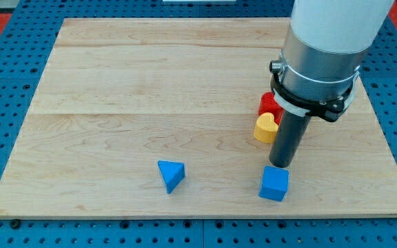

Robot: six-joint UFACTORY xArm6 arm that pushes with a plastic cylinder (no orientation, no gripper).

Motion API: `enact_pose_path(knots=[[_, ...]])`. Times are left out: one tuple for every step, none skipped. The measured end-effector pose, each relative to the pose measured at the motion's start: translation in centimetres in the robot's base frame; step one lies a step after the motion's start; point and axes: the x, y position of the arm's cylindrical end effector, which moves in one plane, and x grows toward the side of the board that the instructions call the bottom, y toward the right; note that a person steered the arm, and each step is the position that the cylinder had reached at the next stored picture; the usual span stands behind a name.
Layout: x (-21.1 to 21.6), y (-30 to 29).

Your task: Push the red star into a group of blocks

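Note:
A red block, partly hidden behind the arm so its shape is unclear, sits at the board's right. A yellow heart block lies just below it, touching it. My tip rests on the board just below and right of the yellow heart and just above a blue cube. A blue triangle block lies apart, to the view's left of the cube, near the bottom edge.
The wooden board lies on a blue perforated table. The arm's wide grey and white body hides part of the board's upper right.

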Motion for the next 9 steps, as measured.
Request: enact_pose_path(knots=[[0.0,0.0],[0.0,-0.8],[0.1,-4.1],[0.1,-6.5],[-1.6,-5.9],[-3.5,-3.7],[-4.7,-3.7],[-5.8,-3.6],[-6.5,-3.3]])
